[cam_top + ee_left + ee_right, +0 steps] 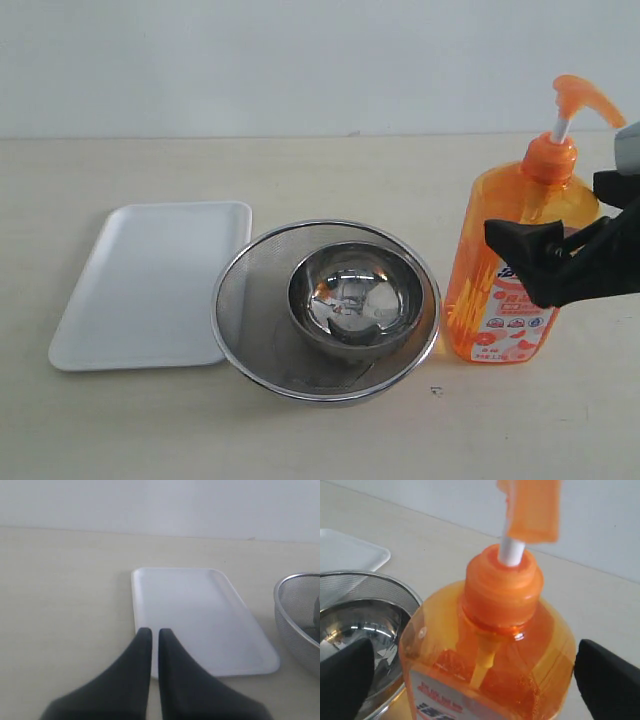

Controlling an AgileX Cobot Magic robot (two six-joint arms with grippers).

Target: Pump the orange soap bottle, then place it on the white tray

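Orange soap bottle point(515, 195), red-white label point(505, 320) (unreadable), right hand point(475, 680) spread around it, left hand point(155, 640) pressed together

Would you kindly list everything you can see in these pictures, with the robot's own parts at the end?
flat white rectangular tray: one, white, on the table at the exterior view's left
round steel mesh sieve: one, silver, middle, right beside the tray
round steel bowl: one, silver, inside the sieve
tall clear plastic bottle of orange soap: one, orange with a white pump stem, upright, right of the sieve
pale table: one, beige, under everything
left gripper: one, black, shut, pointed at the tray
right gripper: one, black, open, fingers either side of the bottle
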